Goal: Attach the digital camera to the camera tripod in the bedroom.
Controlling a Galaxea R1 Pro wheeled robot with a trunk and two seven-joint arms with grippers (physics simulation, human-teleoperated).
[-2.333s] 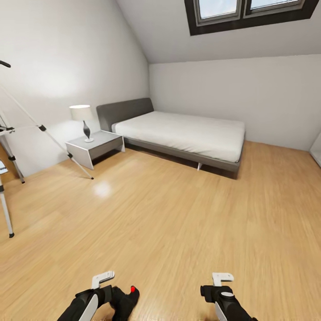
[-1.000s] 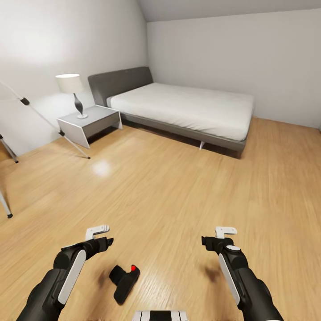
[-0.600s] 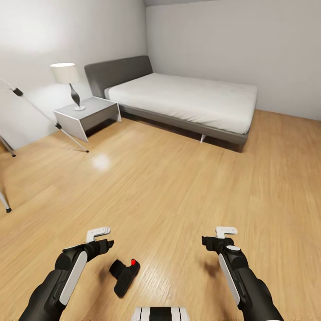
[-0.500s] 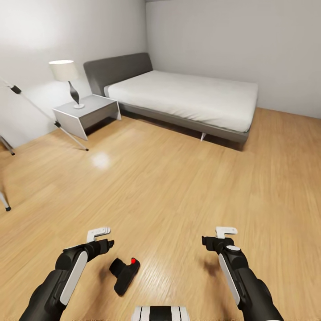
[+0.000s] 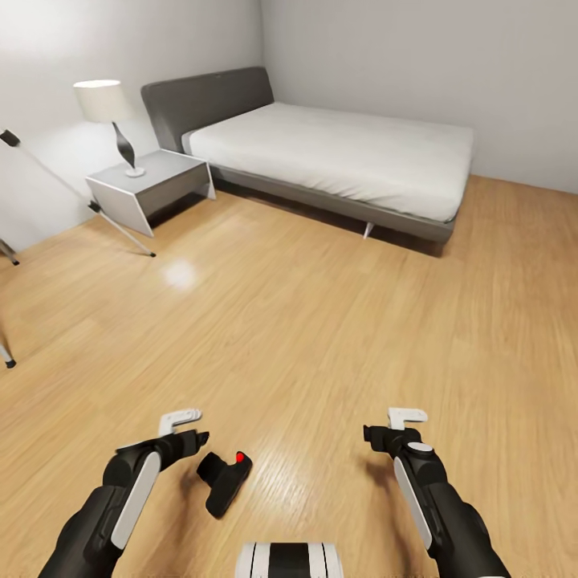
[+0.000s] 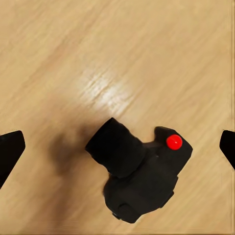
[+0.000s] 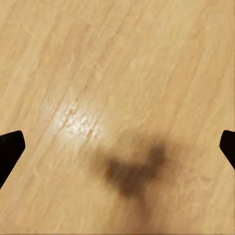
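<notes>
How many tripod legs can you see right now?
3: silver-white metal tripod legs at the head view's left edge, one slanting down beside the grey nightstand, two showing just their tips; the rest is cut off.

A grey bed (image 5: 321, 152) with a white mattress stands in the corner of pale grey walls (image 5: 417, 56). Beside its headboard sits a grey nightstand (image 5: 148, 189) bearing a white-shaded lamp (image 5: 108, 116). Light wood floor (image 5: 321, 321) spreads before the bed, with a bright glare patch near the nightstand.
</notes>
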